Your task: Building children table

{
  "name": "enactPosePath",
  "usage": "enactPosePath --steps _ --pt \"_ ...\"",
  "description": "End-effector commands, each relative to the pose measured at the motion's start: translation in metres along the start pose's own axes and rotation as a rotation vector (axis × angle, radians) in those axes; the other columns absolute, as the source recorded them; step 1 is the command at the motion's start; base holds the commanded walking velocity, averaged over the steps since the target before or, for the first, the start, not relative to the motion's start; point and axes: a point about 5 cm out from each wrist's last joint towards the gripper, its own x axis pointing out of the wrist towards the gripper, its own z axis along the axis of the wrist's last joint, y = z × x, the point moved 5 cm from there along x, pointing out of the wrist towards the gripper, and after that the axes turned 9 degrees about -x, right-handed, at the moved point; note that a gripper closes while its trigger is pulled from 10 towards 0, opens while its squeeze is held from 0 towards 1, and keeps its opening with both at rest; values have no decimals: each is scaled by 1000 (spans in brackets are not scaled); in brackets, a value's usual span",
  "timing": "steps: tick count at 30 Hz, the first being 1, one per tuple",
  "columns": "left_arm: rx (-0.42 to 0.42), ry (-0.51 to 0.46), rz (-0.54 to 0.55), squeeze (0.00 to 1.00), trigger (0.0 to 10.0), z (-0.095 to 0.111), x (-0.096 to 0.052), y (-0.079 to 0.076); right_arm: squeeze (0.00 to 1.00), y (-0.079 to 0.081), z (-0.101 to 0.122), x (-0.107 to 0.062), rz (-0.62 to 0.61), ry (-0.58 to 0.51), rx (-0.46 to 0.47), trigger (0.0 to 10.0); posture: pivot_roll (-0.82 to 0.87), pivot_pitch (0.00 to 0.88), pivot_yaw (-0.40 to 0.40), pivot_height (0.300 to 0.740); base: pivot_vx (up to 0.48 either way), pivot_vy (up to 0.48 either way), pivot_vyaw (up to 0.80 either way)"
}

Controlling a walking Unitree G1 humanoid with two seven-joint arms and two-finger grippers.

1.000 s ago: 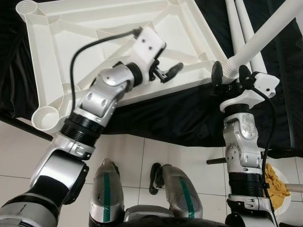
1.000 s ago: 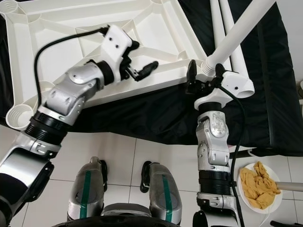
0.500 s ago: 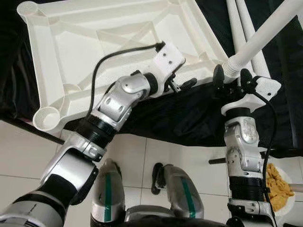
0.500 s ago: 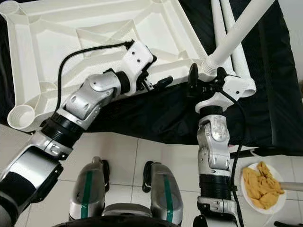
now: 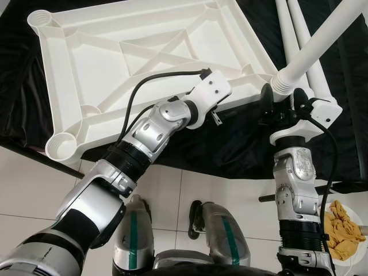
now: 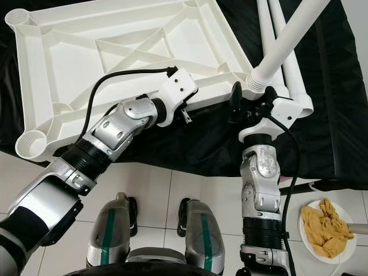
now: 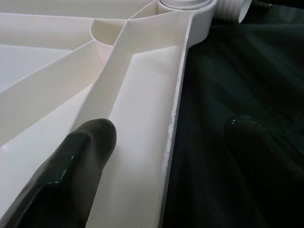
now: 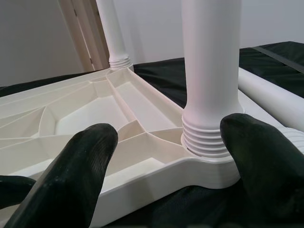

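Your left tool (image 7: 166,156) sits open astride tabletop (image 5: 115,57) rim; right tool (image 8: 166,156) open w/ leg (image 8: 211,71) between fingers.

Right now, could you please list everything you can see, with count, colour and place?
table top: one, white, upside down on the black cloth, ribs facing up.
standing legs: two, white; one in the near corner socket by the right gripper, one at a farther corner.
loose legs: at least two, white, lying on the cloth on the right.
black cloth: one, under the table top.
plate: one, white, on the tiled floor at the right, holding a yellow cloth.
left gripper: black fingers open astride the table top's near edge.
right gripper: black fingers open around the near leg's base.
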Motion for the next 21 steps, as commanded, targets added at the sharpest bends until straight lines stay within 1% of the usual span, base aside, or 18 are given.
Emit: enactPosePath --steps 1,6,7,9,11,12,13,16,18,21 --pt "-28 113 -117 0 10000 -23 1 -12 0 -2 0 -2 -12 -3 1 10000 18 81 -10 740 0 0 0" --pt "-22 125 -125 0 10000 -16 3 -11 0 -1 0 -2 -8 -1 -2 10000 19 79 -10 740 0 0 0" --pt "-12 133 -136 0 5608 -15 4 -12 0 -1 -1 -2 -7 -1 -2 10000 20 78 -8 740 0 0 0" --pt "-5 154 -157 0 4196 -15 4 -15 0 -1 -1 -1 -7 -2 -4 10000 20 78 -5 740 0 0 0" --pt "-1 163 -166 0 4196 -16 4 -16 0 -1 -1 -1 -7 -2 -5 10000 20 78 -5 740 0 0 0" --pt "0 179 -177 0 2667 -18 4 -18 0 -2 -1 -1 -8 -1 -5 10000 21 79 -5 740 0 0 0" --pt "3 196 -186 0 78 -21 4 -19 0 -2 -1 -1 -9 0 -5 10000 21 80 -4 740 0 0 0" --pt "5 213 -193 0 78 -24 3 -20 0 -2 -2 -1 -10 1 -6 10000 21 81 -4 740 0 0 0" --pt "20 248 -217 0 0 -29 2 -23 0 -2 -2 -1 -12 3 -6 10000 22 85 -3 740 0 0 0" --pt "32 272 -236 0 0 -32 0 -25 0 -3 -2 -1 -14 4 -8 10000 21 88 -4 740 0 0 0"
